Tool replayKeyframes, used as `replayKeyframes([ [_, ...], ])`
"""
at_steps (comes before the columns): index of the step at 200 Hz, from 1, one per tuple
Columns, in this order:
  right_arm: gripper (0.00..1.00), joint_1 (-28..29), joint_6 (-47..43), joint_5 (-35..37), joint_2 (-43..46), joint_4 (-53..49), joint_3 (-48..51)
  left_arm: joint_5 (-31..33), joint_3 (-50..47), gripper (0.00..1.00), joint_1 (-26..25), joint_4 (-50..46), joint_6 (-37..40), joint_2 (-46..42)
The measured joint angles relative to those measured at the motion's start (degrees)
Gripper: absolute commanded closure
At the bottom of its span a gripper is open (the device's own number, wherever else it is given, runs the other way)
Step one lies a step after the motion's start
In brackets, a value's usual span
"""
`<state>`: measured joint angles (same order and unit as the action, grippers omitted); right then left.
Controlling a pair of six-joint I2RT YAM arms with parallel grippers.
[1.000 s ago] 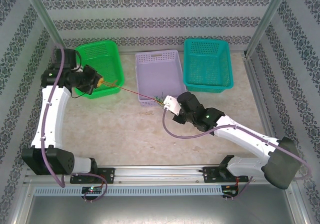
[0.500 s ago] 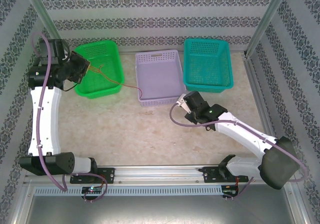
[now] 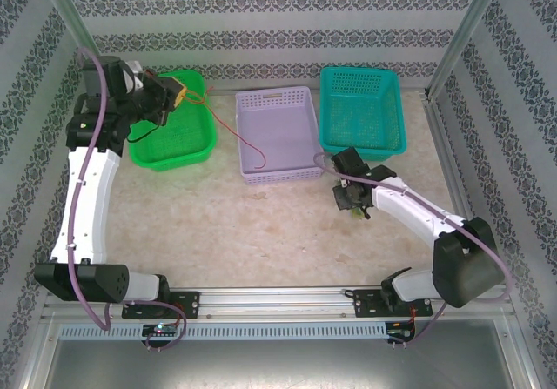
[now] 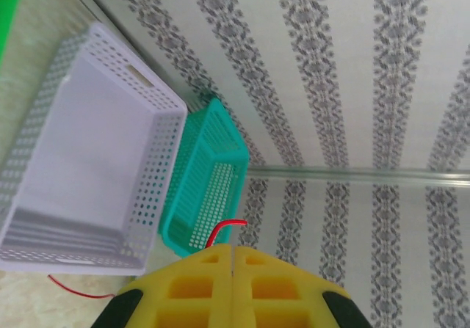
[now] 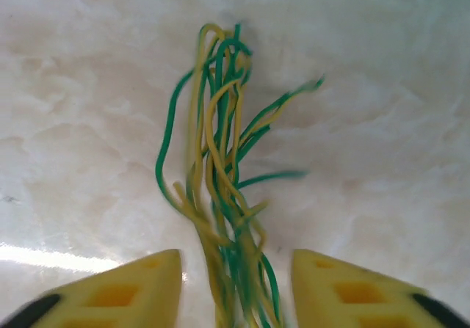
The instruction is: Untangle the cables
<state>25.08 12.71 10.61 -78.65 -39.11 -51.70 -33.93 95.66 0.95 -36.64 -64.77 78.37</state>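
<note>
My left gripper (image 3: 178,93) hangs over the back of the green basket (image 3: 174,137), shut on a thin red cable (image 3: 239,137) that trails down across the lavender basket (image 3: 278,137). In the left wrist view the yellow fingers (image 4: 205,284) press together at the gripper (image 4: 233,249), and the red cable's end (image 4: 224,229) pokes out between them. A bundle of yellow and green cables (image 5: 220,159) lies tangled on the table. My right gripper (image 5: 235,256) stands open astride its near end, fingers clear of the strands. From above, the right gripper (image 3: 355,204) points down just in front of the teal basket (image 3: 361,110).
Three baskets line the back of the marble table (image 3: 218,224): green at left, lavender in the middle, teal at right. Patterned walls and metal posts enclose the cell. The lavender basket (image 4: 88,166) and teal basket (image 4: 205,181) appear in the left wrist view.
The left arm rose and swung back with the red cable, drawing it away from the bundle. The right gripper moved right, lowered the bundle to the table and opened.
</note>
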Motion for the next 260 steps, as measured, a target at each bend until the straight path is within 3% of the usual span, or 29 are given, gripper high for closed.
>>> replayKeyframes([
  [42,0.41,-0.22,16.5,-7.58,4.72,-0.31,-6.56,0.28,-6.67,1.0,-4.96,6.49,0.46,0.02],
  [66,0.4,0.04,30.6,-12.41,7.72,1.88,-10.62,1.31,-8.9,1.0,-7.61,10.1,1.09,0.02],
  [101,0.35,6.12,58.07,-17.7,7.78,15.96,-10.1,2.75,-10.58,1.0,-10.75,13.66,1.62,0.24],
  [140,0.23,13.25,84.98,-20.57,0.7,30.38,-9.92,4.22,-10.58,1.0,-12.28,15.17,2.71,0.72],
  [160,0.22,15.72,94.99,-19.78,-0.94,34.64,-9.25,4.68,-10.71,1.0,-12.83,15.63,3.21,0.72],
  [189,0.23,17.14,102.12,-18.18,-1.97,39.78,-8.0,5.03,-11.47,1.0,-13.44,16.17,3.37,0.7],
  [211,0.38,15.45,104.56,-16.31,-5.4,43.52,-7.89,4.79,-12.26,1.0,-13.97,16.59,3.61,0.52],
  [229,0.77,12.72,105.74,-15.91,-10.23,46.66,-8.26,3.93,-13.57,1.0,-14.27,16.7,4.0,-0.39],
  [241,0.94,10.6,105.85,-15.91,-13.42,47.74,-9.11,3.37,-14.67,1.0,-14.4,16.7,4.42,-1.29],
  [247,1.0,9.51,105.68,-15.89,-14.58,47.71,-9.55,2.93,-15.34,1.0,-14.43,16.68,4.66,-1.9],
  [260,1.0,7.26,104.56,-15.87,-15.41,47.43,-10.45,2.05,-16.87,1.0,-14.53,16.06,5.35,-3.17],
])
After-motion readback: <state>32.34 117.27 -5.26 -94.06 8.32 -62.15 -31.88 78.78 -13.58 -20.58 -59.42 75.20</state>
